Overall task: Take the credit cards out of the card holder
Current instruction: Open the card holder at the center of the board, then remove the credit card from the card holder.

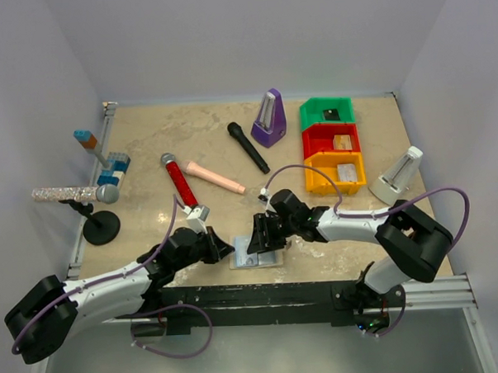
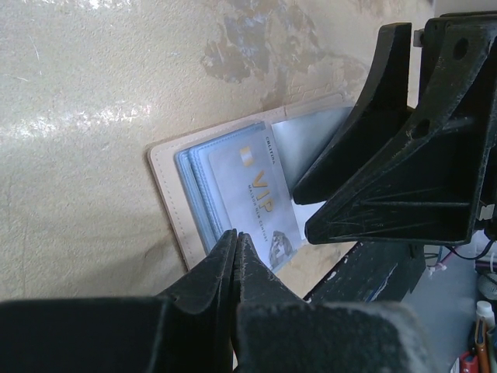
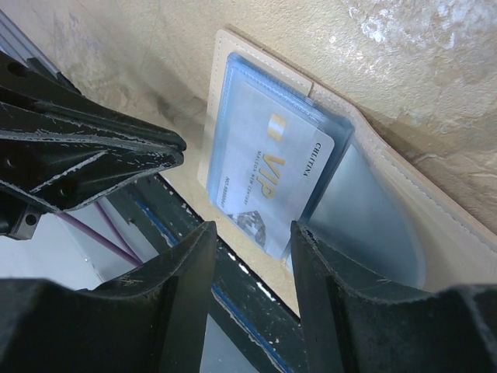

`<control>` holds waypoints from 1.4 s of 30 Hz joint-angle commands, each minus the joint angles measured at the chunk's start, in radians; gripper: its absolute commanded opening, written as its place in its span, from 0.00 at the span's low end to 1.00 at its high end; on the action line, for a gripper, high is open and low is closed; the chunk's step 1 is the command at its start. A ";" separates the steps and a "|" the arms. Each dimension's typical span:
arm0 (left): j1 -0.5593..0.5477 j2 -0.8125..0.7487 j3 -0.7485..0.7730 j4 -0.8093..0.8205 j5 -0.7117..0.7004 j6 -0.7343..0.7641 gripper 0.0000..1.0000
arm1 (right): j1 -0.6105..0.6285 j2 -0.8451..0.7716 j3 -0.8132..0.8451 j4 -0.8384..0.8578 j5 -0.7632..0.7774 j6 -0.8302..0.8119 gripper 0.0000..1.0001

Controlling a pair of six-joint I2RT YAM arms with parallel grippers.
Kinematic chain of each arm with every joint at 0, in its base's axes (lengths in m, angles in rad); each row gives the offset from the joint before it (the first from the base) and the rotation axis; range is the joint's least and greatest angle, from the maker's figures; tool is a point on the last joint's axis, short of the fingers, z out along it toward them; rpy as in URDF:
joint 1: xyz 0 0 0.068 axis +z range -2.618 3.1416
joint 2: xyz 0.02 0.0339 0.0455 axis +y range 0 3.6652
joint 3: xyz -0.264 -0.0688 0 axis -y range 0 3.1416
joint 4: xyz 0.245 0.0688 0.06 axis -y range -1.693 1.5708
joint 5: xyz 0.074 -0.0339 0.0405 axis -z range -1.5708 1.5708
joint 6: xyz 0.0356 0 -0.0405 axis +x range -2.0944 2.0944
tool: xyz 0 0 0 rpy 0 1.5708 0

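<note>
Nearest me is the black rail [image 1: 262,295] along the near edge of the table [image 1: 147,133]. The card holder [image 1: 257,260] lies open just beyond it, about centre. From overhead both grippers cover part of it.

Left gripper [image 2: 235,247]: fingers pressed together, tips down over the holder's tan border at a corner of the top card [image 2: 260,198]. I can't tell whether they touch or pinch anything.

Right gripper [image 3: 252,231]: fingers spread, with one short end of the top card showing in the gap. Contact is unclear.

The top card is pale silver-grey with gold "VIP". It sits in the pocket on the left gripper's side and partly sticks out. Its small print is unreadable. Pale-blue layers [image 2: 189,186] are stacked behind it. I can't say whether they are cards or sleeves, or how many. The holder's other panel is light blue and half hidden behind the right gripper.

Mid-table:
- a red microphone [image 1: 180,179]
- a pink cylinder [image 1: 215,177]
- a black microphone [image 1: 247,147]

Left: a glitter microphone [image 1: 67,194] on a round stand [image 1: 101,228].

Far:
- a purple metronome [image 1: 268,119]
- a green bin [image 1: 327,111], a red bin [image 1: 331,138] and an orange bin [image 1: 338,171] at the right, contents too small to identify
</note>
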 commanded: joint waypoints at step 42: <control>-0.004 0.146 -0.079 0.209 0.024 -0.030 0.00 | -0.001 -0.010 -0.135 0.279 0.046 0.150 0.41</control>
